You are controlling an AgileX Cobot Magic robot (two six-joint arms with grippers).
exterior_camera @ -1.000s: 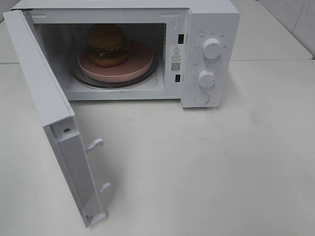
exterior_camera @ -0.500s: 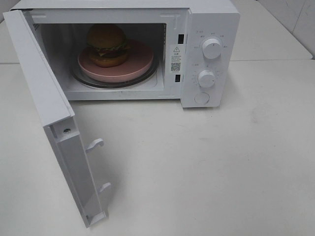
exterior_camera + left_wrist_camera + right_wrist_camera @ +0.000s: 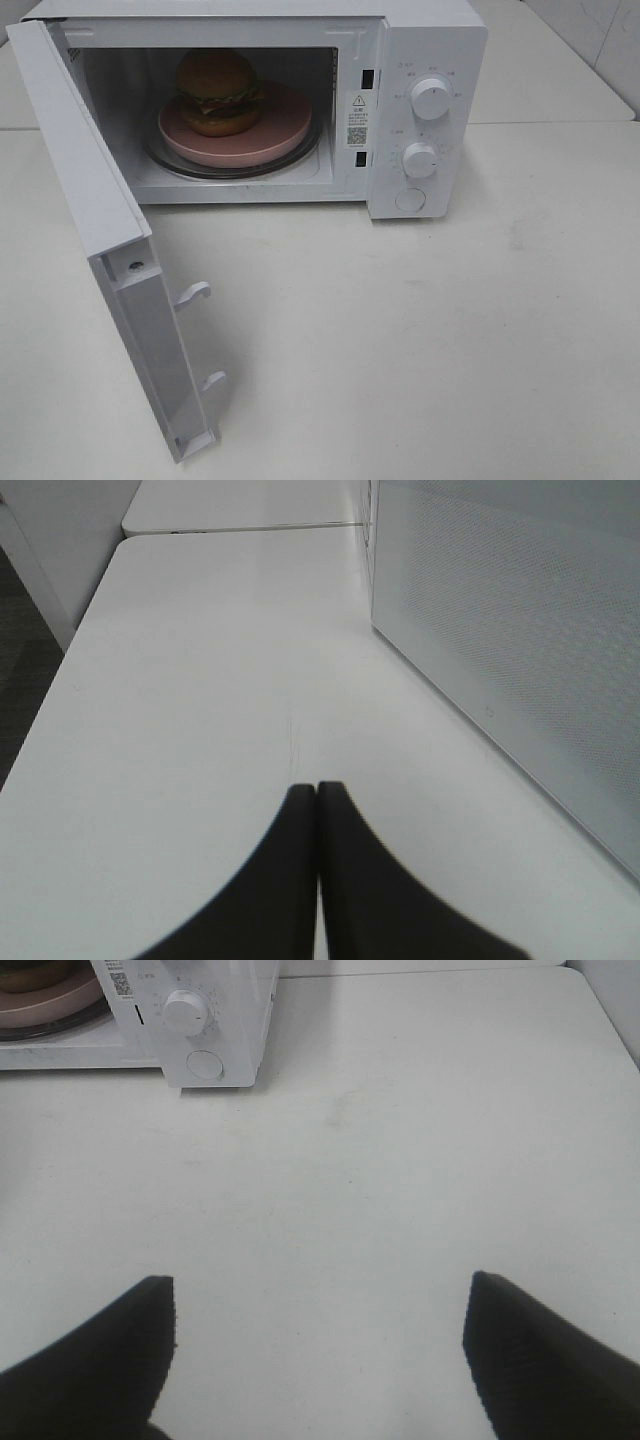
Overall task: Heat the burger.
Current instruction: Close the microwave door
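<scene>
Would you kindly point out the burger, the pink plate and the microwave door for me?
burger [image 3: 216, 72], exterior high view, top bun.
pink plate [image 3: 286, 122], exterior high view, bare right side.
microwave door [image 3: 85, 150], exterior high view, top edge.

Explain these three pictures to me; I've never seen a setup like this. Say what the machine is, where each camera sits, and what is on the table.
This is a robot with two arms, each ending in a two-fingered hand. One picture looks down from a camera mounted high; neither arm shows in it. On the white table stands a white microwave, its door swung wide open. Inside, the burger sits on a pink plate. The other two pictures come from cameras on the wrists. The left hand is shut and empty. The right hand is open and empty, pointing toward the microwave's knobs.
</scene>
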